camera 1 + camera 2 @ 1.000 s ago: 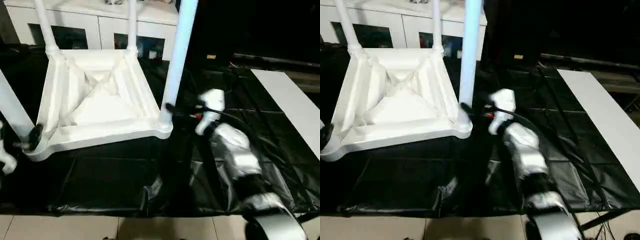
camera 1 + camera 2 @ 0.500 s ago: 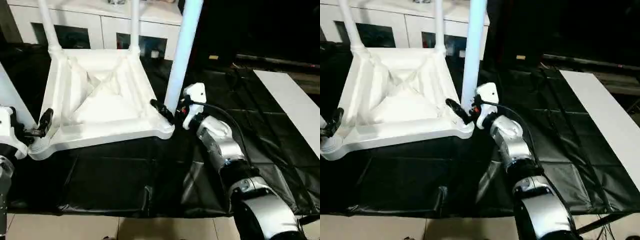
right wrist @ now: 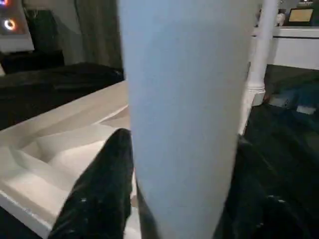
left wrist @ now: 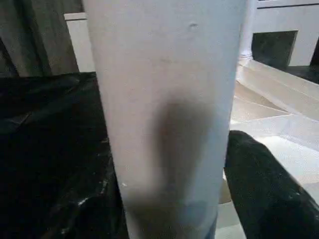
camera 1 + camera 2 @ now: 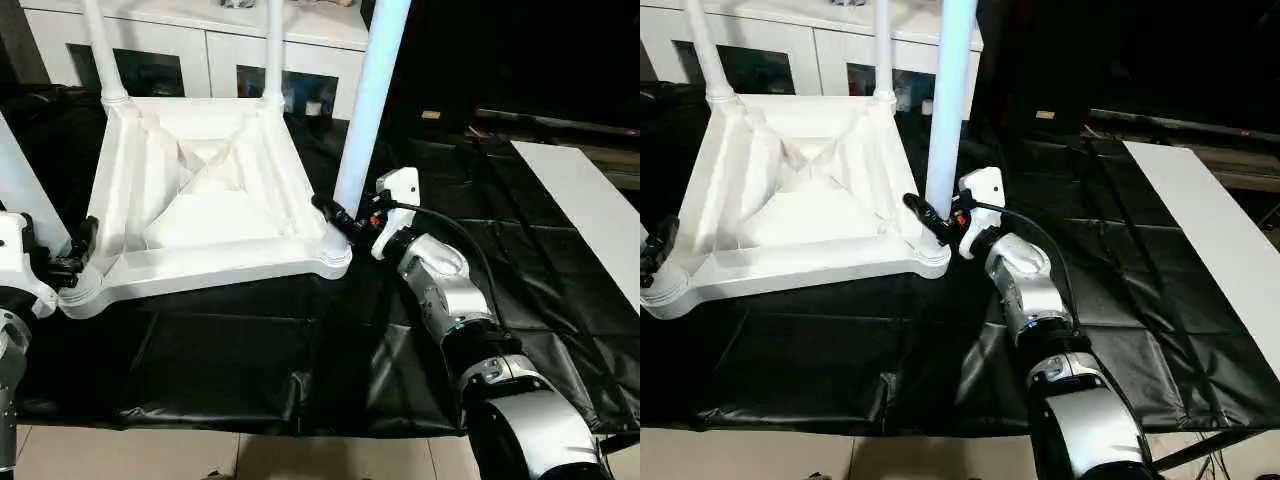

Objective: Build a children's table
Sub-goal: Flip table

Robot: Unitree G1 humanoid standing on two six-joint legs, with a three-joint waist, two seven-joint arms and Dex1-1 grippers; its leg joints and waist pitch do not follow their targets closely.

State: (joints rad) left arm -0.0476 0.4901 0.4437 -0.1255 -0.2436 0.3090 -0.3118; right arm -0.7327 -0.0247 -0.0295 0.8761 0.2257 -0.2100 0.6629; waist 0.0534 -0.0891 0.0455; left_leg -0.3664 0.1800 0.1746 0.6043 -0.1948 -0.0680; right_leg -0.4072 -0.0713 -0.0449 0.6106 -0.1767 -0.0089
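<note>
The children's table lies upside down on a black sheet, its white ribbed tabletop (image 5: 200, 190) facing up. Legs stand upright in the corner sockets: two at the far corners (image 5: 100, 50) (image 5: 272, 50), one at the near right (image 5: 365, 120) and one at the near left (image 5: 25, 195). My right gripper (image 5: 340, 218) is at the base of the near right leg (image 3: 184, 99), with a black finger (image 3: 107, 184) pressed on each side of it. My left gripper (image 5: 65, 255) is at the base of the near left leg (image 4: 164, 99), just above its socket.
A white cabinet (image 5: 200, 50) with glass-fronted compartments stands right behind the tabletop. A white board (image 5: 580, 200) lies on the black sheet (image 5: 250, 350) at the right. Tiled floor (image 5: 100, 455) begins at the sheet's near edge.
Both arms have moved in to the near legs. The right gripper came from right of the corner and its fingers have closed around the near right leg. The left gripper was already in view at the near left leg.
</note>
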